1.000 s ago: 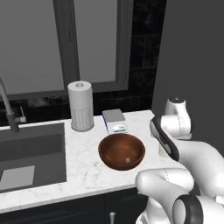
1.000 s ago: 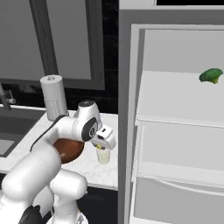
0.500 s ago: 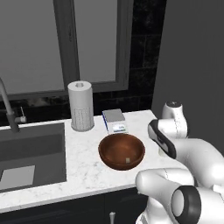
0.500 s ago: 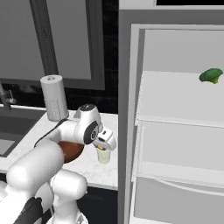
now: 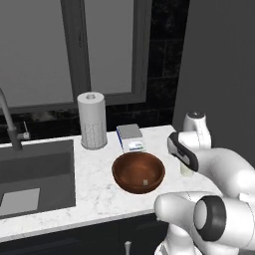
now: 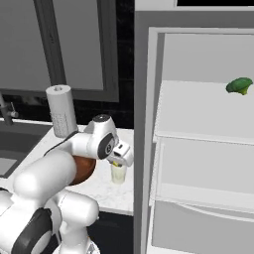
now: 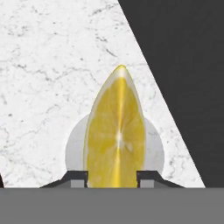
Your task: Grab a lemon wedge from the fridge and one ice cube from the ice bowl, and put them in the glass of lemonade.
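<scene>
A: Item one, gripper (image 7: 112,177). Condition?

B: Jaws partly closed, clamped on the lemon wedge (image 7: 115,131); one dark finger (image 7: 78,178) on each side of it. Wedge points away from the hand, cut face toward the camera.

A: Position of gripper?

B: Directly above the glass (image 6: 118,173); in the hand view the pale round mouth of the glass (image 7: 73,146) shows behind the wedge. From the right base view the gripper (image 6: 118,161) hangs just over the rim, a spot of yellow at its tips. Whether the wedge touches the liquid, cannot tell.

A: Item two, glass?

B: Upright on the marble counter (image 5: 94,184), near its right end, beside the fridge (image 6: 144,124). Contents: pale liquid.

A: Item three, bowl?

B: Brown bowl (image 5: 138,172), left of the glass, near it. Contents: one small pale ice cube (image 5: 145,182) on the bottom.

A: Further back?

B: Small scale (image 5: 130,138), then paper-towel roll (image 5: 92,120) by the window. Sink (image 5: 35,172) at left.

A: Fridge?

B: Open. One green lump (image 6: 239,86) on the upper shelf (image 6: 198,114).
</scene>
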